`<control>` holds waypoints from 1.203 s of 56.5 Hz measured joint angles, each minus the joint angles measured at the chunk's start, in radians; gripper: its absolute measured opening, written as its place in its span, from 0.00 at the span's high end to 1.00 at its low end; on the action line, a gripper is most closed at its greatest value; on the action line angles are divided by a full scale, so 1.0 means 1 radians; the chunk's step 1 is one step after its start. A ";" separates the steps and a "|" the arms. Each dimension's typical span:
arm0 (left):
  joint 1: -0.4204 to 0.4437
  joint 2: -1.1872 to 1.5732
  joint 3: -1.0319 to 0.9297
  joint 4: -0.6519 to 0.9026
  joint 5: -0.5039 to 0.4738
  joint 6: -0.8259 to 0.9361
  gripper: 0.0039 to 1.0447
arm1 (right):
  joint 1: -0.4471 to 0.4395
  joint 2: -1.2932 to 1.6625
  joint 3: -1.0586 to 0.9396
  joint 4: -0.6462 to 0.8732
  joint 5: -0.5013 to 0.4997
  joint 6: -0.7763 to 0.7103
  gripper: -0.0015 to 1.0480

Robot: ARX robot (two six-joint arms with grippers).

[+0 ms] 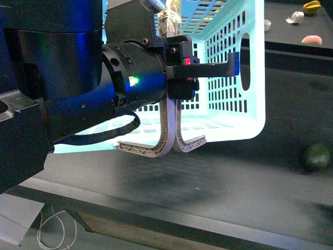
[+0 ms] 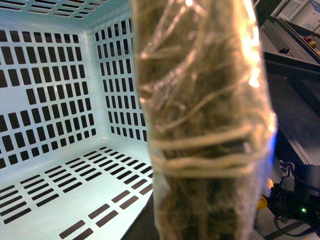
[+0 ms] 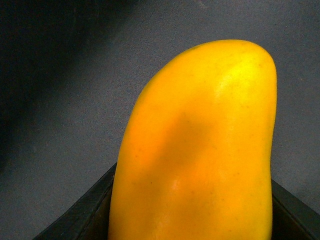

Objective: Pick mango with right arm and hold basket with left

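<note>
The right end effector (image 3: 192, 227) is closed on the mango (image 3: 200, 140). Its black fingers (image 3: 75, 217) press opposite flanks near one end. The rest of the fruit stands free past the lens, with only dark grey worktop (image 3: 60, 75) behind it. I cannot tell whether it is clear of that surface.

The skin looks smooth and waxy, so I judge it slippery, and the tapered shape could slide out of a tight pinch. It is probably fairly heavy for its size and easy to bruise. A moderate squeeze across the broad middle would suit it better than this low hold, which leaves much of the weight overhanging.

The left end effector (image 1: 218, 66) sits at the basket (image 1: 250, 104), with the wrapped handle grip close before its lens. Its fingers are hidden, so I cannot tell whether it is clamped.

The basket is upright with its opening facing up, and its hoop handles (image 1: 166, 140) are raised. It is thin slotted plastic, likely light and slightly flexible, and the rim is the firmest place to hold it.

A dark green fruit (image 1: 317, 156) lies well apart on the worktop.
</note>
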 joint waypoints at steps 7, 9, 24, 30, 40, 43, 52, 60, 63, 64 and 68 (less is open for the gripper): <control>0.000 0.000 0.000 0.000 0.000 0.000 0.96 | 0.000 -0.020 -0.021 0.004 -0.022 0.000 0.39; 0.000 0.000 0.000 0.000 0.000 0.000 0.96 | 0.000 -0.029 -0.028 0.005 -0.029 0.000 0.39; 0.000 0.000 0.000 0.000 0.000 0.000 0.96 | 0.016 -0.188 -0.105 0.006 -0.106 0.003 0.39; 0.000 0.000 0.000 0.000 0.000 0.000 0.96 | 0.035 -0.275 -0.138 0.014 -0.133 0.002 0.40; 0.000 0.000 0.000 0.000 0.000 0.000 0.96 | 0.077 -0.428 -0.199 0.036 -0.188 0.018 0.40; 0.000 0.000 0.000 0.000 0.000 0.000 0.96 | 0.097 -0.488 -0.222 0.037 -0.212 0.027 0.40; 0.000 0.000 0.000 0.000 0.000 0.000 0.96 | 0.158 -0.632 -0.274 0.029 -0.270 0.052 0.40; 0.000 0.000 0.000 0.000 0.000 0.000 0.96 | 0.227 -0.755 -0.310 0.017 -0.319 0.068 0.40; 0.000 0.000 0.000 0.000 0.000 0.000 0.96 | 0.273 -0.822 -0.328 0.015 -0.350 0.075 0.40; 0.000 0.000 0.000 0.000 0.000 0.000 0.96 | 0.290 -0.845 -0.333 0.015 -0.361 0.075 0.40; 0.000 0.000 0.000 0.000 0.000 0.000 0.96 | 0.356 -0.929 -0.349 0.008 -0.398 0.074 0.40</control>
